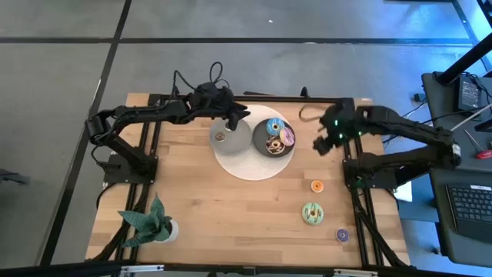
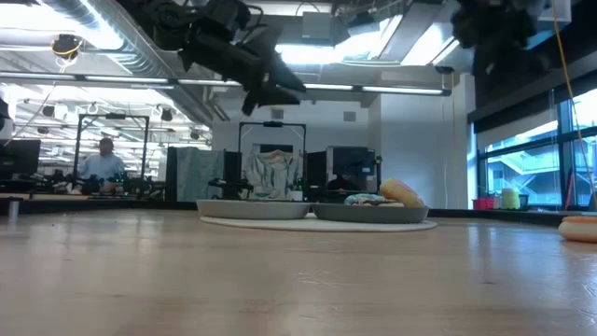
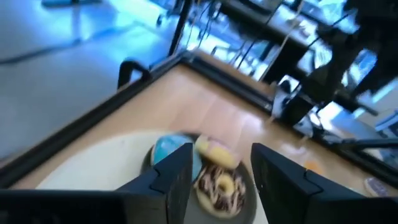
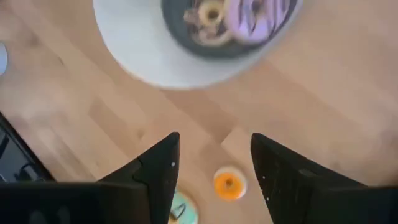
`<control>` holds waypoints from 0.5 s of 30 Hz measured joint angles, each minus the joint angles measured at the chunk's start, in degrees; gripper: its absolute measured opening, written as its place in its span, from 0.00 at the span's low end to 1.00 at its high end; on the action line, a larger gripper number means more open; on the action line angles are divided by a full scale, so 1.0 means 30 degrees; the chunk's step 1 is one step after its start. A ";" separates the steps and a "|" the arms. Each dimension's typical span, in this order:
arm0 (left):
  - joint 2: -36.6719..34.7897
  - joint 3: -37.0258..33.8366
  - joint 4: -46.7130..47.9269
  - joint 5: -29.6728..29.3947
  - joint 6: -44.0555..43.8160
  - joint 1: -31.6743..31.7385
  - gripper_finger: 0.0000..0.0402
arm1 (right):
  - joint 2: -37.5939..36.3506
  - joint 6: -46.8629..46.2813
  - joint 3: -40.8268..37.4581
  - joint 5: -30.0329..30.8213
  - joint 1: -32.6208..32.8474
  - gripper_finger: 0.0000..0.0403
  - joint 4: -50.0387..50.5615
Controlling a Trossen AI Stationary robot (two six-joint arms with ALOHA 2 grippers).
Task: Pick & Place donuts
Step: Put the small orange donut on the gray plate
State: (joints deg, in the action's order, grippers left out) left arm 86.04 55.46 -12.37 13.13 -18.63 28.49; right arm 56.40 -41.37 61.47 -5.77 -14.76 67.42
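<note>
A light grey plate and, to its right, a dark grey plate stand on a pale round mat [image 1: 246,165]. The left plate [image 1: 234,142] holds one small brown donut [image 1: 220,137]. The right plate [image 1: 265,150] holds a blue donut [image 1: 274,127], a purple donut [image 1: 287,136] and a brown donut [image 1: 272,145]. An orange donut [image 1: 317,185], a green donut [image 1: 312,213] and a small purple donut [image 1: 341,235] lie on the bare table at the right. My left gripper [image 1: 238,115] is open and empty above the left plate's far rim. My right gripper [image 1: 323,143] is open and empty in the air, right of the plates.
A green potted plant [image 1: 150,223] stands at the table's near left corner. Bare wood [image 1: 231,215] lies between the plant and the loose donuts. In the right wrist view the orange donut [image 4: 229,183] lies on the wood below the open fingers. A person shows in the room behind [image 2: 104,159].
</note>
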 joint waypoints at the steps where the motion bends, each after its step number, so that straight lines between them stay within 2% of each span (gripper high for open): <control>1: 0.0007 0.0000 -0.0340 0.0004 0.0181 -0.0060 0.40 | 0.0000 -0.1041 0.0000 0.0513 0.1004 0.50 0.0046; 5: 0.0007 0.0000 -0.1381 0.0019 0.1250 -0.0139 0.40 | 0.0106 -0.5456 0.0000 0.2216 0.4505 0.50 0.0082; 9: 0.0015 0.0000 -0.1786 -0.0018 0.1451 -0.0042 0.40 | 0.0508 -0.9279 0.0000 0.3983 0.6998 0.50 0.0355; 12: 0.0015 0.0000 -0.1843 -0.0003 0.1465 0.0111 0.39 | 0.1189 -1.0149 0.0000 0.5007 0.8281 0.50 0.0372; 15: 0.0015 0.0000 -0.1804 0.0004 0.1438 0.0211 0.39 | 0.2135 -1.0694 0.0007 0.5053 0.8971 0.50 0.1019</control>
State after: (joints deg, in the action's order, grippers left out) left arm 86.08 55.46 -17.78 13.15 -14.32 29.12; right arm 62.81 -73.45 61.49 9.38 12.15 70.47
